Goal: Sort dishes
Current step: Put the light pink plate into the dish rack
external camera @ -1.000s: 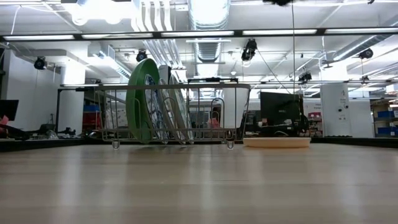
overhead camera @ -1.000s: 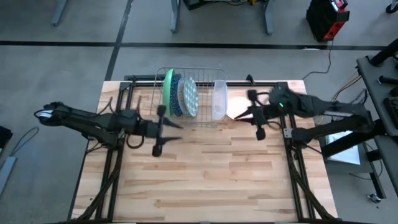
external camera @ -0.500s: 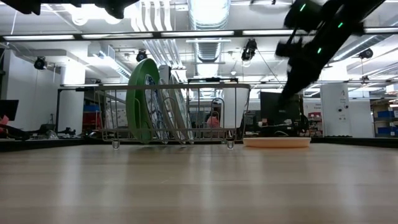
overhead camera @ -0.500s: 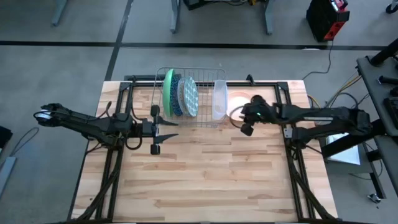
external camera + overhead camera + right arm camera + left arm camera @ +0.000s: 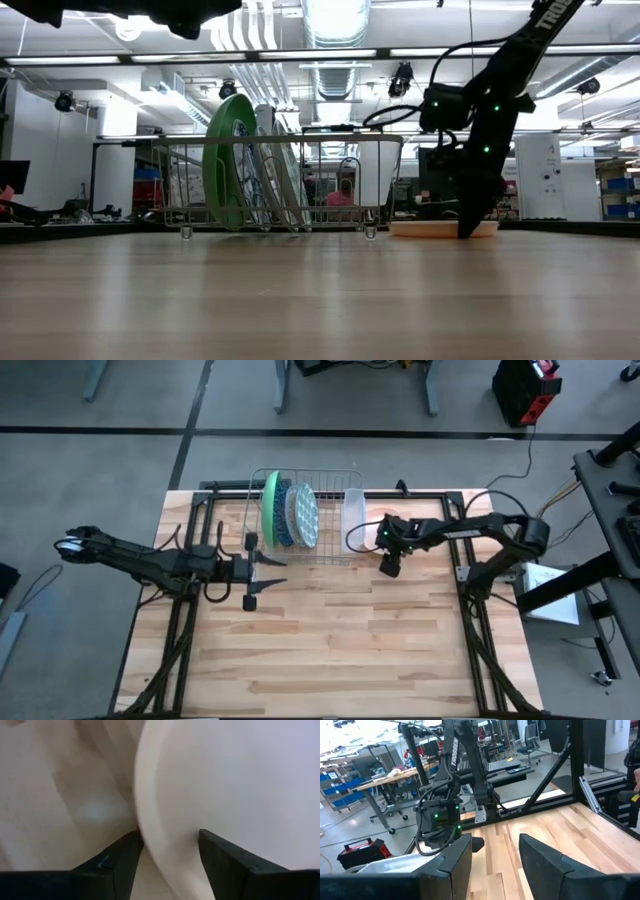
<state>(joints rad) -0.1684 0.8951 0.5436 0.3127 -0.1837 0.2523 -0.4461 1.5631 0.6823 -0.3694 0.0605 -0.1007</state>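
The silver wire rack (image 5: 300, 520) at the table's far side holds dishes on edge: a green plate (image 5: 269, 507), a blue speckled plate (image 5: 283, 512) and a pale patterned plate (image 5: 304, 515). A peach-pink bowl (image 5: 430, 229) rests on its base on the table right of the rack. My right gripper (image 5: 167, 865) points down at the bowl's rim, open, one finger over the bowl's inside and one outside. My left gripper (image 5: 278, 561) hovers open in front of the rack and holds nothing. My right gripper stands astride the bowl's near rim (image 5: 150, 835) from above, one finger (image 5: 227, 862) over the inside and the other (image 5: 112, 865) over the table outside. I cannot tell whether either finger touches the bowl. The bowl lies flat on the table.
A clear plastic tray (image 5: 353, 520) stands in the rack's right end, next to the bowl, close to my right gripper. The near half of the wooden table (image 5: 330, 650) holds no objects. Black frame rails (image 5: 470, 630) run along both sides.
My right gripper has gone toward the table's left edge and down, tipping until its fingers point down at the peach-pink bowl's rim. The bowl and the dishes in the rack have stayed where they were.
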